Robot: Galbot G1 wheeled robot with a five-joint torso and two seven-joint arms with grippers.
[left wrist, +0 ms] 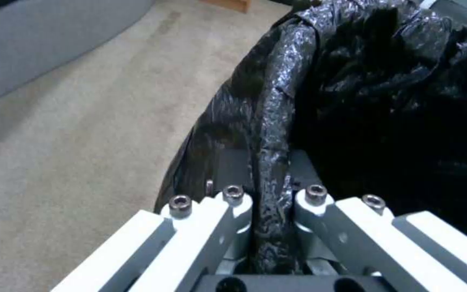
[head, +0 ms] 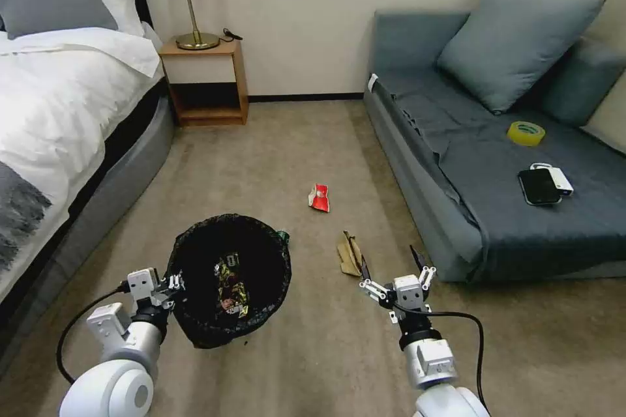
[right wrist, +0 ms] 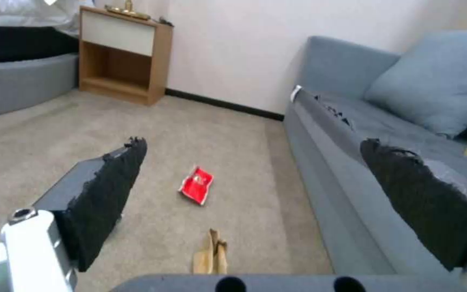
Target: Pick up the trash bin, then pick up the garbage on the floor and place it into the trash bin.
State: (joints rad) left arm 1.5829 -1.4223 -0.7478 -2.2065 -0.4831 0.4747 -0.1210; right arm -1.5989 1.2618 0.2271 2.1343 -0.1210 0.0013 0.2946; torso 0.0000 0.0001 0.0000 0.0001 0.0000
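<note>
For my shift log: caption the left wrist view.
Left gripper shut on the black-bag-lined rim of the trash bin above beige carpet.

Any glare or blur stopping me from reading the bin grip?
Left wrist view: sheen on the black bag at the trash bin rim, grip by the left gripper readable, carpet soft. Head view: even light, bin interior dark.

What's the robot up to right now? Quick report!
Left gripper shut on trash bin rim. Right gripper open, above brown paper bag. Red packet on floor. Nothing in the way.
</note>
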